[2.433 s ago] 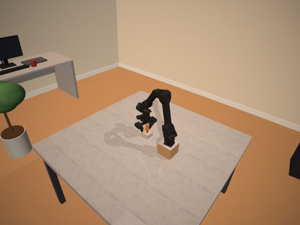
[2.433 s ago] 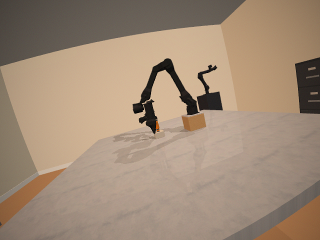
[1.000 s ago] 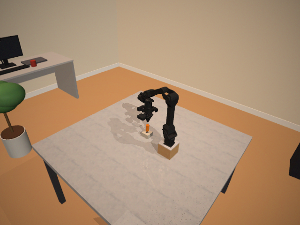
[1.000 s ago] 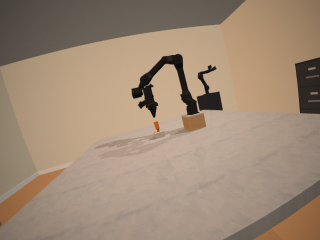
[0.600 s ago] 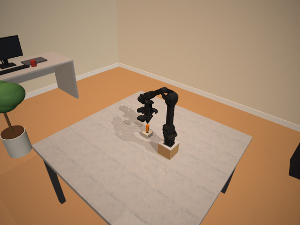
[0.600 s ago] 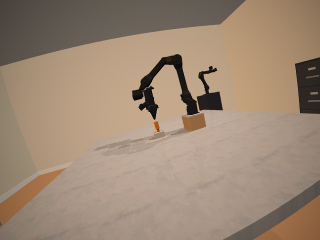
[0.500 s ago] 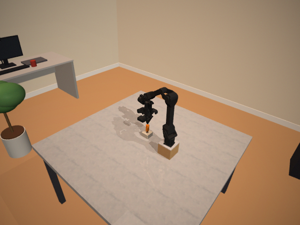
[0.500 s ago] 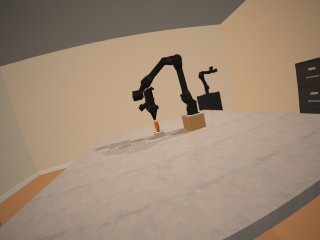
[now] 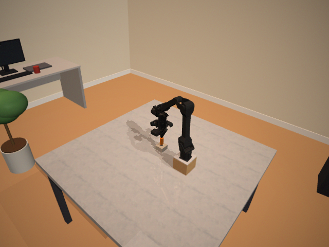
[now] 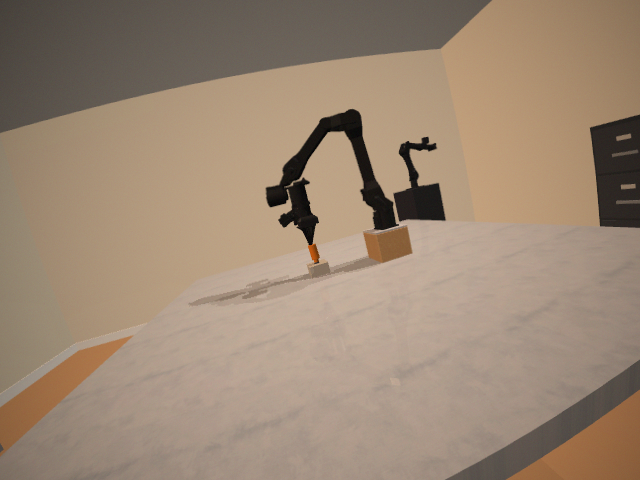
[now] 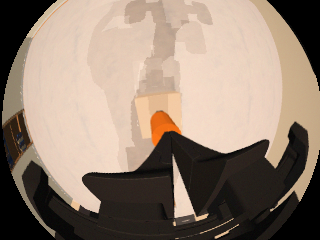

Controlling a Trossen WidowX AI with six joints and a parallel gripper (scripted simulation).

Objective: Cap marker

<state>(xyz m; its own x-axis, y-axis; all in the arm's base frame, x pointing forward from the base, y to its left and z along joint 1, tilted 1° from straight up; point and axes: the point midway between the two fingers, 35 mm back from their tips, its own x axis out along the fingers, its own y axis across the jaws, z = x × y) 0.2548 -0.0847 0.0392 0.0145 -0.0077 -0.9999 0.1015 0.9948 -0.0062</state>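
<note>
One cap (image 10: 313, 252); one holder block (image 10: 318, 268)

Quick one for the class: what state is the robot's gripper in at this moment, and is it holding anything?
Gripper: shut, holding nothing; its closed fingertips sit on top of the orange cap on the marker in the holder block.

Colours here: matte black robot arm (image 9: 185, 124) on a tan wooden cube base (image 9: 184, 164), and a bright orange capped marker (image 10: 313, 252) poking out of a cream holder block (image 10: 318, 268). The square table top (image 9: 127, 191) is pale grey-white with faint marble streaks. Upper left of the top view there's a little red cylinder (image 9: 36, 69) on a light grey desk (image 9: 70, 80).
</note>
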